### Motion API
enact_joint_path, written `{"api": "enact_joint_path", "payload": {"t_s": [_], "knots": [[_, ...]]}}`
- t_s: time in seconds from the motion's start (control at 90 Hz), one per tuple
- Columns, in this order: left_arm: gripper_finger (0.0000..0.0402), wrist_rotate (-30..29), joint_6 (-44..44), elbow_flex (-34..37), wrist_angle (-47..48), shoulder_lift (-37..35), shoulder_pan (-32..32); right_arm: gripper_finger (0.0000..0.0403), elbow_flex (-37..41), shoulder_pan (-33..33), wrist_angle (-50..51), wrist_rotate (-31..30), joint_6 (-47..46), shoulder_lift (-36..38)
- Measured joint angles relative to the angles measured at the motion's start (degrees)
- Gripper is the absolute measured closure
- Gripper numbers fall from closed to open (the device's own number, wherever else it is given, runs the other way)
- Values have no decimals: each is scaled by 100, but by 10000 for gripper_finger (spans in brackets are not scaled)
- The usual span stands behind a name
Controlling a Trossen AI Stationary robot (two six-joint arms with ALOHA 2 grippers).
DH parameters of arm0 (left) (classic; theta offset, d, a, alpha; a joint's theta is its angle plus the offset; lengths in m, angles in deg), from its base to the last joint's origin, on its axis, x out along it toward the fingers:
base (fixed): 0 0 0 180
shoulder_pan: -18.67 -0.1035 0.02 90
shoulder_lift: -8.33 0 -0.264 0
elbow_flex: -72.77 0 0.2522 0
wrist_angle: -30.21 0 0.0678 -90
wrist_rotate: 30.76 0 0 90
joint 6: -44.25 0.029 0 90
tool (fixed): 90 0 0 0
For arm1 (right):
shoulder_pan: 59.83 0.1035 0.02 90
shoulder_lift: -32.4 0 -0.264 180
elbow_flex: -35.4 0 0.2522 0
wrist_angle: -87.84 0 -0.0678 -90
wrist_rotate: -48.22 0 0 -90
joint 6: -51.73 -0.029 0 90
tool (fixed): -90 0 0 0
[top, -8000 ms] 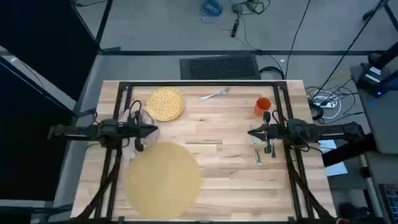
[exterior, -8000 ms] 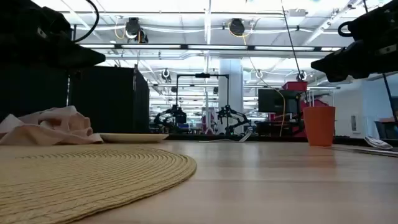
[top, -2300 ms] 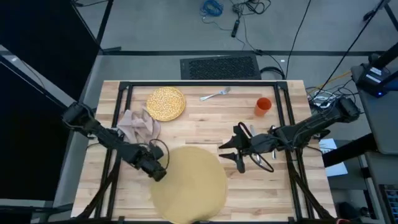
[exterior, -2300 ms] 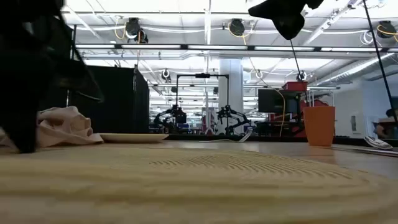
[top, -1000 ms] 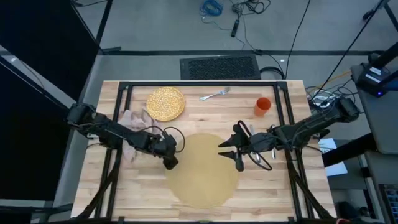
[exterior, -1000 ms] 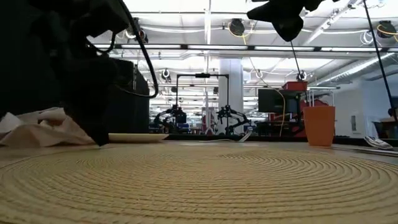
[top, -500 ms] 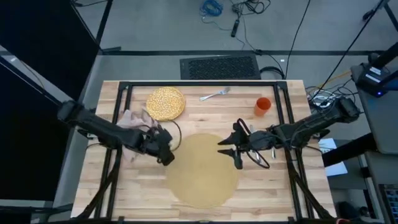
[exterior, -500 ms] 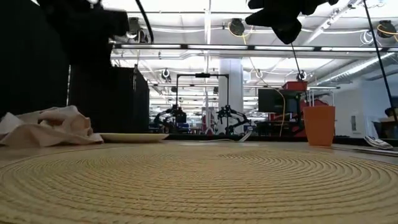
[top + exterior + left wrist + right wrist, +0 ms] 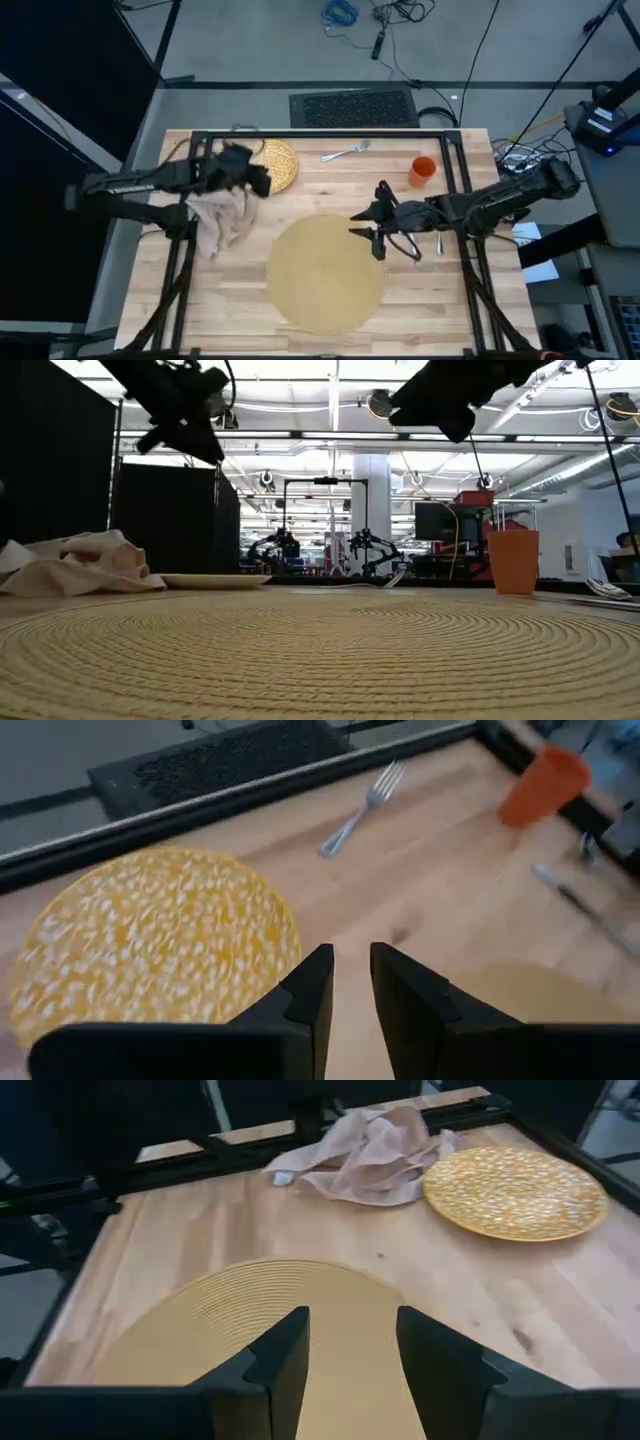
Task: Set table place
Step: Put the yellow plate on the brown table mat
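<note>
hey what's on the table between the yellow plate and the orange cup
In the high view, a silver fork lies on the bare wood between the yellow plate and the orange cup, nearer the table's far edge. Nothing else sits there.

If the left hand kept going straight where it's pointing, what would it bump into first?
Probably the bare wood beside the yellow plate. The left hand hangs well above the table, fingers nearly together, aimed down past the plate's right side, though depth is hard to judge.

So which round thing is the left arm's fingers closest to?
The yellow speckled round plate; the bigger tan woven placemat lies farther off, mid-table.
</note>
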Motion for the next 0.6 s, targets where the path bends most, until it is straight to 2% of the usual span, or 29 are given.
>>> {"api": "enact_joint_path", "payload": {"t_s": [0.122, 0.3, 0.433, 0.6], "knots": [[345, 725, 369, -80, 245, 168, -968, 263, 1, -542, -123, 460, 69, -34], [345, 832, 778, -229, 994, 422, -2112, 263, 0, -1547, -886, 1744, 166, -537], [345, 1285, 974, -232, 1154, 791, -2741, 263, -37, -2128, -1588, 2644, 96, -1243], [345, 1655, 1278, -232, 1097, 1549, -3276, 263, -642, -2345, -1467, 2993, 238, -2152]]}}
